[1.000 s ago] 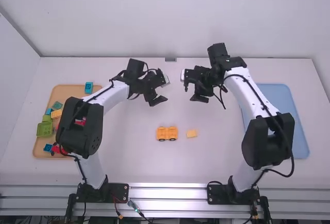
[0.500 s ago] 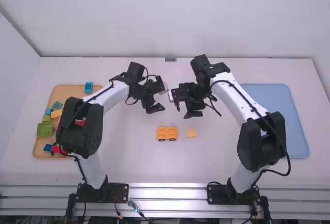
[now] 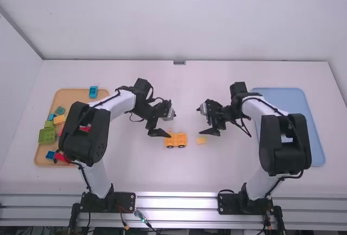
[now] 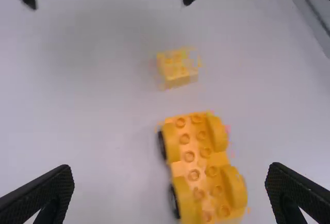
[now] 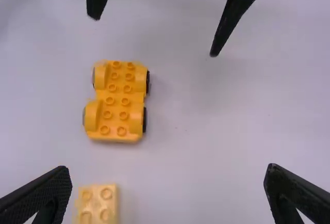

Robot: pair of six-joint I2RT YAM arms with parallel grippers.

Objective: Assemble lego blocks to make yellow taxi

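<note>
Yellow LEGO car chassis (image 3: 175, 140), the taxi's base, stands on its black wheels near the middle of the white table (image 3: 138, 167); its studded top is bare, with raised wheel arches along both sides.

From left to right in the high view: a tan tray (image 3: 70, 97) holds loose LEGO pieces. Among them are a green open-topped block (image 3: 47, 135), a yellow block (image 3: 59, 119), a teal piece (image 3: 60, 110) and a red piece (image 3: 62, 157) with a small blue piece (image 3: 50, 155) beside it. Another blue block (image 3: 93, 91) sits at the tray's far edge. The left arm reaches over the tray's right side.

Next comes the left gripper (image 3: 170, 125), held above the table just beyond the chassis. Its fingers stand wide apart, with nothing between the tips.

Just right of the chassis, and apart from it, lies a small yellow 2x2 block (image 3: 201, 140), studs upward. The right gripper (image 3: 200, 121) is poised just beyond this block, facing the left one; its fingers are likewise spread wide, and it holds nothing.

Farthest right, a shallow blue tray (image 3: 319, 145) lies flat on the table, partly covered by the right arm.
</note>
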